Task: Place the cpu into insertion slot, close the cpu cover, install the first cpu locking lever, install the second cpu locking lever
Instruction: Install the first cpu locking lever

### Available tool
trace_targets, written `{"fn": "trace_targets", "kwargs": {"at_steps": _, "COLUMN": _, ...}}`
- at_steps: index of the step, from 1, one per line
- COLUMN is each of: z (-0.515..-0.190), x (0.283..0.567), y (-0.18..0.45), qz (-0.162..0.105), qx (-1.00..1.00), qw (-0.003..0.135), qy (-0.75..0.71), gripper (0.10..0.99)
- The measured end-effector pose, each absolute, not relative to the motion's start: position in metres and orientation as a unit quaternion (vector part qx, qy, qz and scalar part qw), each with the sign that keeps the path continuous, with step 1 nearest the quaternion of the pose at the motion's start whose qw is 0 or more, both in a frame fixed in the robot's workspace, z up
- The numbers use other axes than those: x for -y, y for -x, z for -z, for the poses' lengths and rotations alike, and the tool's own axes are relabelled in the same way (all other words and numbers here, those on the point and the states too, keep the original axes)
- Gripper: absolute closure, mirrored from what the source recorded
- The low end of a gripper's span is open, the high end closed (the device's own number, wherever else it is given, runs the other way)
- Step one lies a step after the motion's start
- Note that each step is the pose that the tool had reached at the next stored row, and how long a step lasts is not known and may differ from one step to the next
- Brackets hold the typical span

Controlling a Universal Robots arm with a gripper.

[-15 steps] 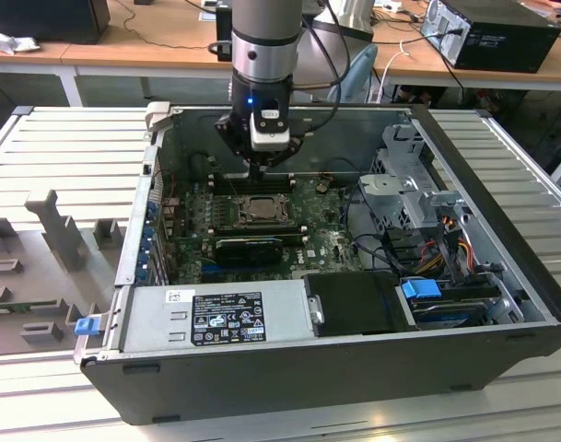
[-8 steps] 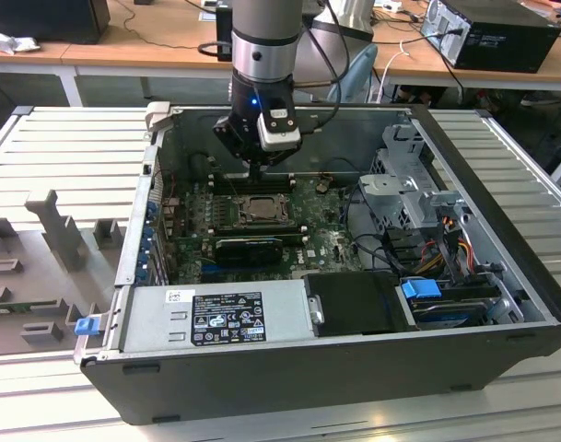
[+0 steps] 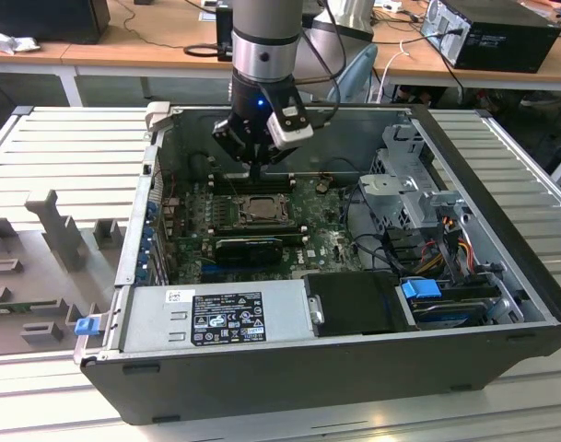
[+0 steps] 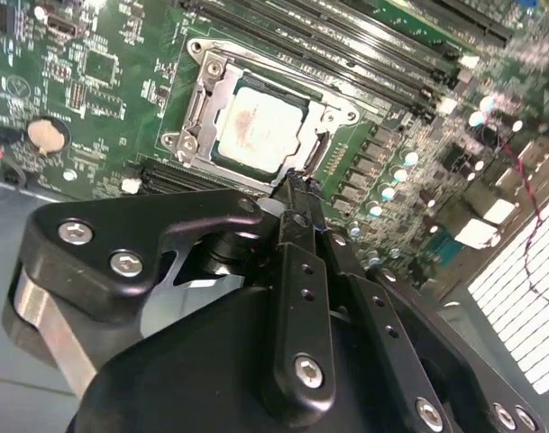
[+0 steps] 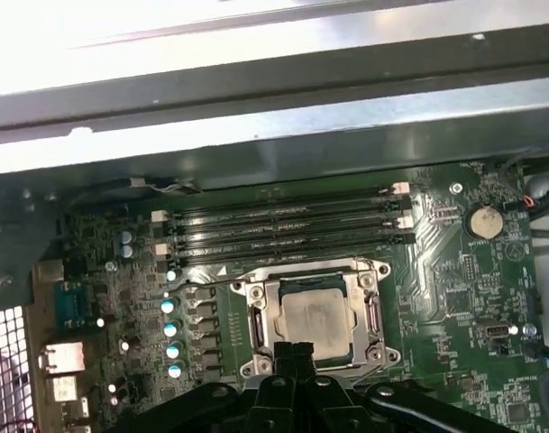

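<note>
The cpu (image 4: 256, 129) – where is it sitting?

In the insertion slot (image 4: 315, 155) on the green motherboard (image 3: 328, 238), its pale metal face up. In both wrist views it lies flat and square in there.

And the cpu cover (image 5: 303, 281)?

Down flat around the chip, its window framing the metal face. A thin metal rod (image 5: 283, 272) runs along the cover's edge on the side of the memory slots (image 5: 283, 224); whether it is latched I cannot tell.

What about the end effector (image 4: 297, 183)?

Its two black fingers are pressed together, tips pointing down at the slot. In the second wrist view the tips are at the edge of the cover, at the side away from the memory slots; I cannot tell whether they touch it. In the exterior view the end effector hangs just above the slot, inside the open computer case (image 3: 262, 368).

And the case itself?

It lies on its side on the ribbed grey bench (image 3: 59, 138), the power supply (image 3: 216, 318) along its near wall in the exterior view.
</note>
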State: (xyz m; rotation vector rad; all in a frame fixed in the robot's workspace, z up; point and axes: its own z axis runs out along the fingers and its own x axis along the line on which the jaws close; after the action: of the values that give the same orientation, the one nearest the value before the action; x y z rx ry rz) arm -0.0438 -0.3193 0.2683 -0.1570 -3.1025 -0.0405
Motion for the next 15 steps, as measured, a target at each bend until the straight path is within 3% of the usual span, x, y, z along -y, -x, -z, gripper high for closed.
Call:
{"fn": "trace_targets", "kwargs": {"at_steps": 12, "z": -0.2683, "x": 0.3193, "y": 0.0438, "qz": 0.011, "qx": 0.999, "qw": 0.018, "qy": -0.046, "gripper": 0.98}}
{"fn": "trace_targets", "kwargs": {"at_steps": 15, "z": -0.2683, "x": 0.3193, "y": 0.0443, "qz": 0.017, "qx": 0.999, "qw": 0.001, "qy": -0.048, "gripper": 0.98}}
